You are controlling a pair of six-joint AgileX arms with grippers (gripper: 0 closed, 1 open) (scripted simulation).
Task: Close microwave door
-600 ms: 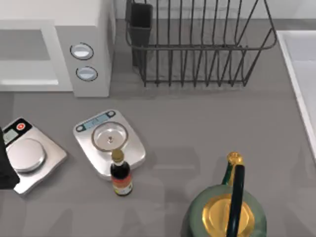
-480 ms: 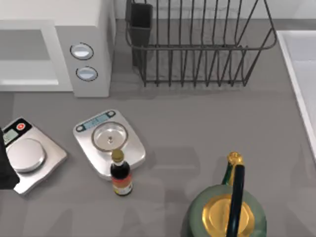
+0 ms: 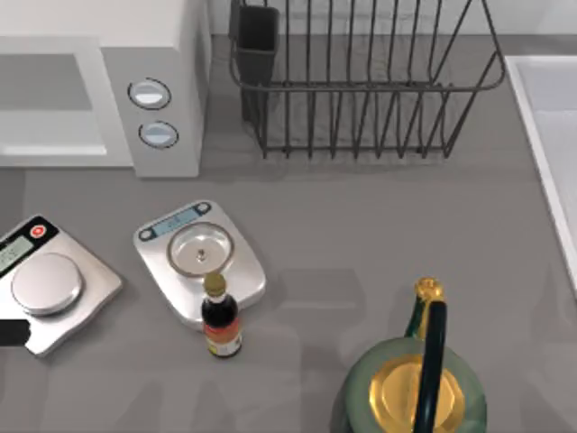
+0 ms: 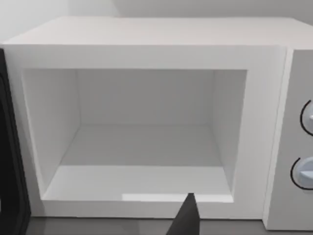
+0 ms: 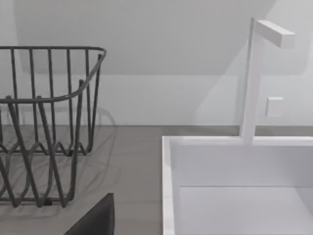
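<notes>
The white microwave point(image 3: 162, 54) stands at the table's back left, its cavity point(image 4: 146, 132) open and bare, with two round dials point(image 3: 150, 94) on its panel. In the left wrist view a dark upright slab edge point(image 4: 12, 156) beside the opening looks like the microwave door, swung open. My left gripper point(image 3: 7, 332) sits at the top view's left edge, in front of the microwave; a dark tip of it point(image 4: 188, 220) points at the cavity's lower rim. A dark part of my right gripper point(image 5: 95, 220) shows near the sink.
Two silver scales point(image 3: 45, 284) point(image 3: 198, 253) lie in front of the microwave, with a small dark bottle point(image 3: 221, 320) beside the nearer one. A green kettle with a gold lid point(image 3: 415, 388) stands front right. A wire dish rack point(image 3: 361, 81) is at the back, and a white sink point(image 5: 234, 166) at the right.
The dark bulk of my left arm has drawn back off the top view's left edge, uncovering the left scale. Nothing else has moved.
</notes>
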